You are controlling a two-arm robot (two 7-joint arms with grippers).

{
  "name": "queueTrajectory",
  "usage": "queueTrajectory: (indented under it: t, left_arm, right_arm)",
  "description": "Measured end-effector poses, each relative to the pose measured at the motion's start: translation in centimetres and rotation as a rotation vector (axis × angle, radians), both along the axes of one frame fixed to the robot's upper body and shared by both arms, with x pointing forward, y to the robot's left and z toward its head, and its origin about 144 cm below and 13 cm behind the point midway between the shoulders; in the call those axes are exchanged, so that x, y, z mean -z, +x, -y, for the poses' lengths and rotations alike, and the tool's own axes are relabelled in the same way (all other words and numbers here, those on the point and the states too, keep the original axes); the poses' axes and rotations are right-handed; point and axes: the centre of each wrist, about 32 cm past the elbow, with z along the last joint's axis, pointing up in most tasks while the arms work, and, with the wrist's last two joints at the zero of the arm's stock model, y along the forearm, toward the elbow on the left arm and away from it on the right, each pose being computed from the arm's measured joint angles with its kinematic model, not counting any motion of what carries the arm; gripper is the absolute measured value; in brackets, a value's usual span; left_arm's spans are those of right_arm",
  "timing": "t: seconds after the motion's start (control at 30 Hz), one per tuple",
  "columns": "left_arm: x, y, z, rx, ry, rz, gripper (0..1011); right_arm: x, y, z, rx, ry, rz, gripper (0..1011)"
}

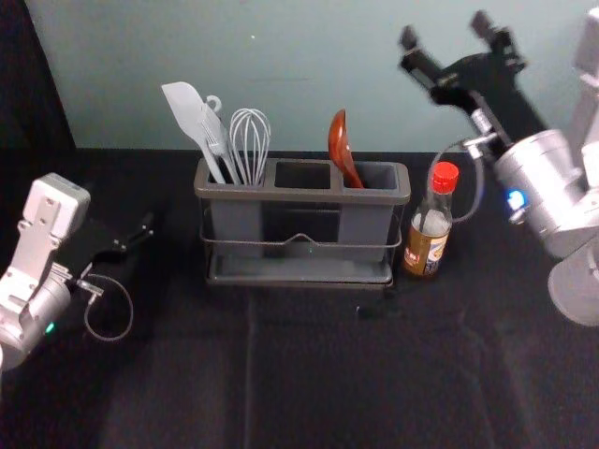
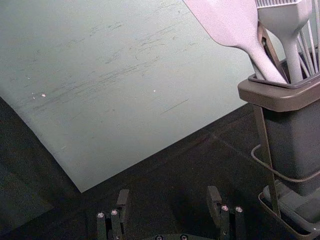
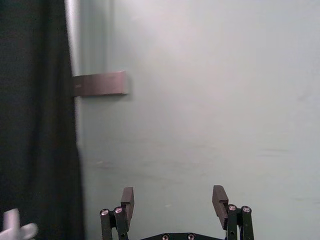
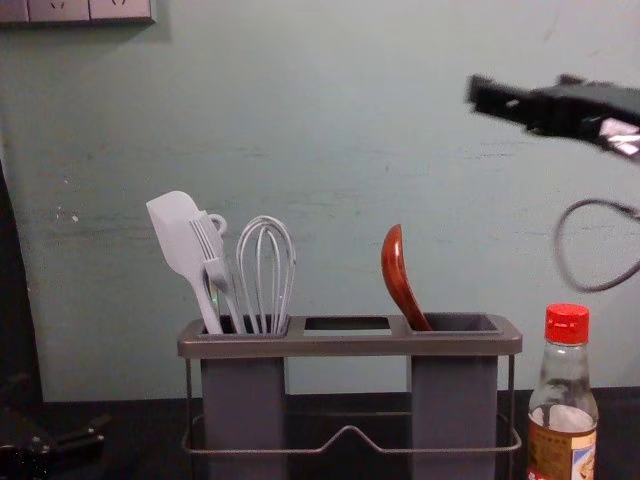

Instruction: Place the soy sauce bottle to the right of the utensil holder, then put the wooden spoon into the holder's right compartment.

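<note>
- So the left gripper is hanging around 9 o'clock from the utensil holder, just parked over that side of the desk, and its jaws are sitting wide apart.
- A pale spatula, brush and whisk are all poking up out of the holder's left compartment, with the spatula leaning toward 11 o'clock.
- The wooden spoon is resting in the right compartment, and its top end is tipping toward 11 o'clock too.
- The soy sauce bottle is standing upright at roughly 3 o'clock from the holder, just beside it, and it's wearing a red cap.
- Right gripper is hovering up high at about 1 o'clock from the holder, well apart from the spoon and the bottle. Its jaws are spreading apart with nothing between them.
</note>
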Motion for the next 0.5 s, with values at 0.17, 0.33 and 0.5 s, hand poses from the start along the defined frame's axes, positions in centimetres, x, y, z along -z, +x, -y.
queueTrajectory:
  t: [0.17, 0.33, 0.5]
  left_arm:
    - [0.0, 0.0, 0.0, 0.0, 0.0, 0.0, 1000]
    - [0.0, 0.0, 0.0, 0.0, 0.0, 0.0, 1000]
    - [0.0, 0.0, 0.0, 0.0, 0.0, 0.0, 1000]
  right_arm:
    - [-0.6, 0.4, 2.9, 0.103, -0.001, 0.005, 1003]
    - [-0.5, 0.7, 5.2, 0.172, -0.011, -0.024, 1003]
    - [0.1, 1.0, 7.2, 0.188, -0.038, -0.092, 1003]
